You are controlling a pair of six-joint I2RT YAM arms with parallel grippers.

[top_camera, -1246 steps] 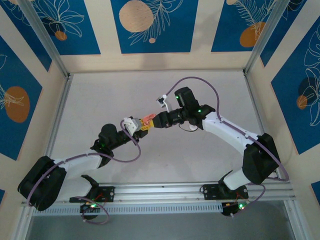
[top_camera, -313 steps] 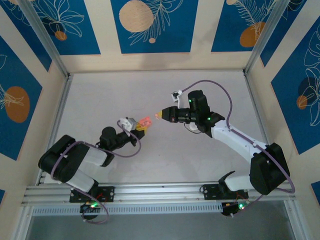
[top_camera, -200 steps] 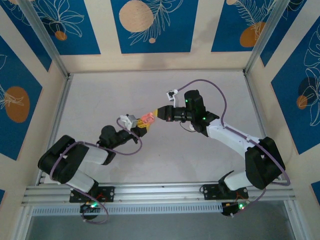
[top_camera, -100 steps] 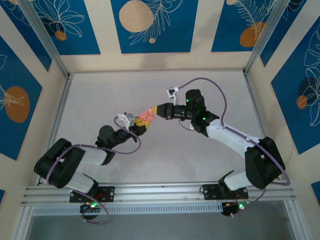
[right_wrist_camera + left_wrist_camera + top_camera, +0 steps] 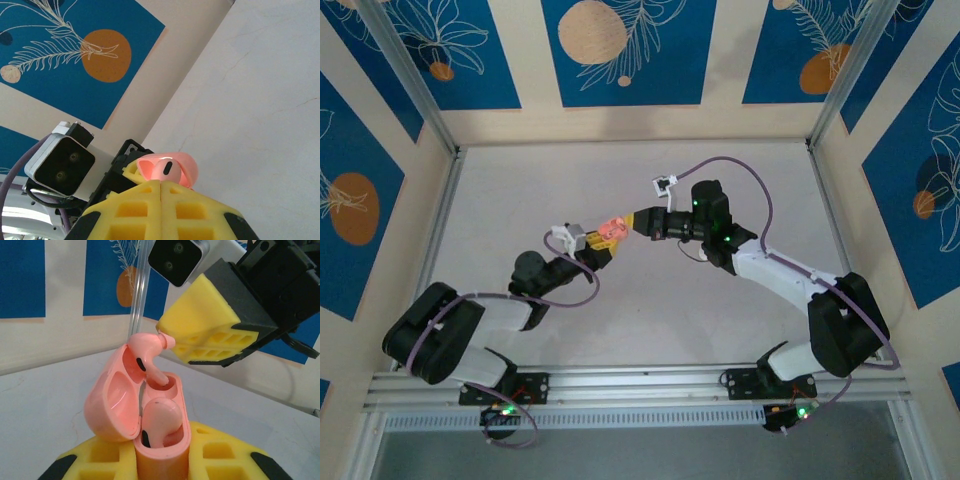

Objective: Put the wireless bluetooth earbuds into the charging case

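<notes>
As right jaws pinch earbud [image 5: 145, 348], over case [image 5: 162, 457].

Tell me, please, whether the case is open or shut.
Open: the lid of the case is swung aside, baring both slots. One earbud sits in the near slot; the second earbud reaches into the far one.

The charging case [image 5: 160, 462] is showing smooth, softly glossy salmon-pink plastic, and the earbuds [image 5: 162, 417] are gleaming the same way. The yellow fingers [image 5: 200, 315] are looking like matt plastic with waffle-like recesses. The pale surface [image 5: 270, 100] is appearing matt and faintly hairline-cracked.
</notes>
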